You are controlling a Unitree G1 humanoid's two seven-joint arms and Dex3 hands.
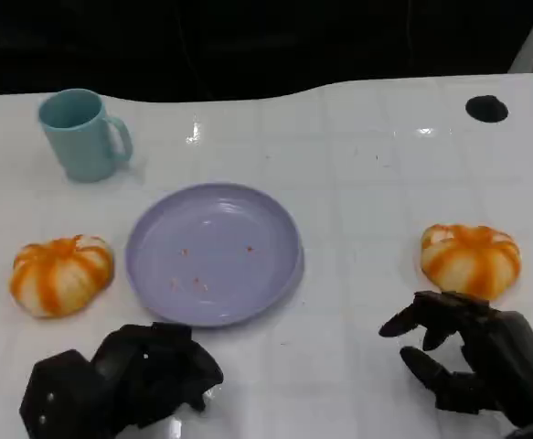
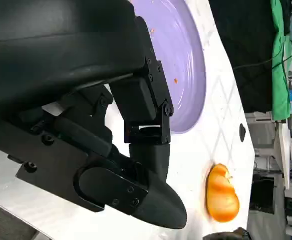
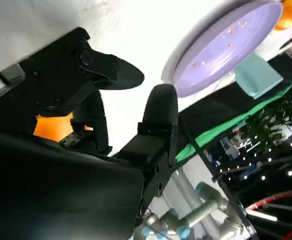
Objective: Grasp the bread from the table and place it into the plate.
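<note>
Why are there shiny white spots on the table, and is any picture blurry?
In the head view, the spots are lamp glare on the glossy table, near the teal mug. In the right wrist view, the right hand looks soft and dark, with the plate washed pale.

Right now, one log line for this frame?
left robot hand: shut, idle | right robot hand: open, near right bread | plate: no bread

Two orange-striped breads (image 1: 62, 274) (image 1: 471, 260) flank the bare lilac plate (image 1: 214, 253)
</note>
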